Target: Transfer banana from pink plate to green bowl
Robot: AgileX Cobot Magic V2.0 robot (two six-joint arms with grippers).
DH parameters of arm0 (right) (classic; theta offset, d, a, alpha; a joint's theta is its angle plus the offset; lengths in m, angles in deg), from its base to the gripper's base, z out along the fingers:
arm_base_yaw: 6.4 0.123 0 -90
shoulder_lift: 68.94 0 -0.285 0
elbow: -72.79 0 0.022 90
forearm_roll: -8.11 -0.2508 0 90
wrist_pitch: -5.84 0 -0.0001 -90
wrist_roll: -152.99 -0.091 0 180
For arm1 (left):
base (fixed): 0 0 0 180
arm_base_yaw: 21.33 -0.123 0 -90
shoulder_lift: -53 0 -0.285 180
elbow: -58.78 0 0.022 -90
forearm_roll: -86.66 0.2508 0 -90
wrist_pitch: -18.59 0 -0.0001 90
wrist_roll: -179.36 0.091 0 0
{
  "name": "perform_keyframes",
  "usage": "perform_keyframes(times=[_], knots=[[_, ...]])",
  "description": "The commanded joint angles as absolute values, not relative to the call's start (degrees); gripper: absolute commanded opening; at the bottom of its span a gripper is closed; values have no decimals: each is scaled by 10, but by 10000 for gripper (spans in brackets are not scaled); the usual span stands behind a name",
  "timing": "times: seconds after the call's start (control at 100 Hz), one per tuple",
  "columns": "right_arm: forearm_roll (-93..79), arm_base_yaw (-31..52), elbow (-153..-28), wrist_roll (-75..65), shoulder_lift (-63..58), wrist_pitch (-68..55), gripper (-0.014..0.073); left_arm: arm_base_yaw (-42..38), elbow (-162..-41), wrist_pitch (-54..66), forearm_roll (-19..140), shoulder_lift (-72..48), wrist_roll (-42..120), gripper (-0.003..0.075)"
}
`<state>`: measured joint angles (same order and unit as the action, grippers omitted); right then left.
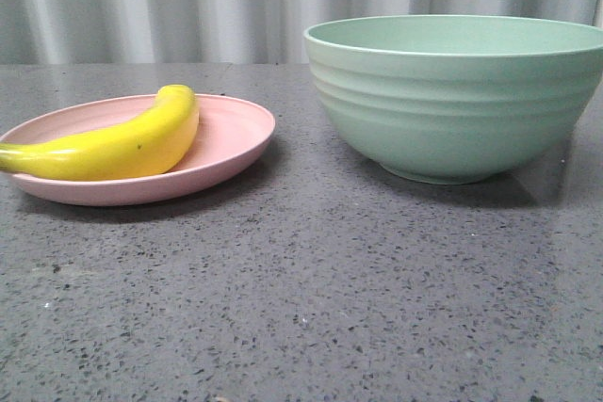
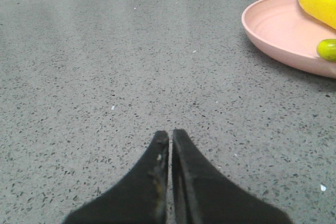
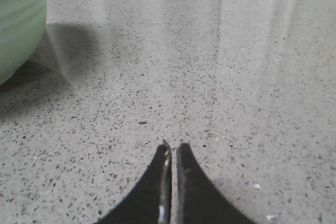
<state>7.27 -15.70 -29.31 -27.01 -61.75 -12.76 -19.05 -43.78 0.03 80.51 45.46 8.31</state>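
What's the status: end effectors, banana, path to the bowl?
Left end effector and right end effector shut, empty, over bare table. Glossy yellow curved banana lies on shallow pale-pink plate. Deep ribbed mint-green bowl beside it; nothing between.

Soft even daylight, pale glare streaks on the table (image 3: 252, 35), a soft shadow beside the green bowl (image 3: 16, 24)

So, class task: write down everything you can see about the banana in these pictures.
The banana is bright yellow, smooth and glossy, with a greenish stem end and a few small dark specks. It lies on its side, curved, on the pink plate, its stem end reaching the plate's left rim. Only the plate touches it. It sits left of the green bowl, apart from it, with neither tool near.
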Motion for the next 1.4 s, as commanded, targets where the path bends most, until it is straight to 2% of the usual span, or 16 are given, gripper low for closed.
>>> perform_keyframes(times=[0.0, 0.54, 1.06, 1.39], knots=[[81, -158, -281, -270, -629, -119, -67, -185, -433, 43, 803, 471, 79, -20], [81, -158, -281, -270, -629, -115, -67, -185, -433, 132, 812, 471, 79, -20], [49, -158, -281, -270, -629, 112, -67, -185, -433, 152, 812, 471, 79, -20], [49, -158, -281, -270, -627, 105, -67, -185, -433, 153, 812, 471, 79, -20]])
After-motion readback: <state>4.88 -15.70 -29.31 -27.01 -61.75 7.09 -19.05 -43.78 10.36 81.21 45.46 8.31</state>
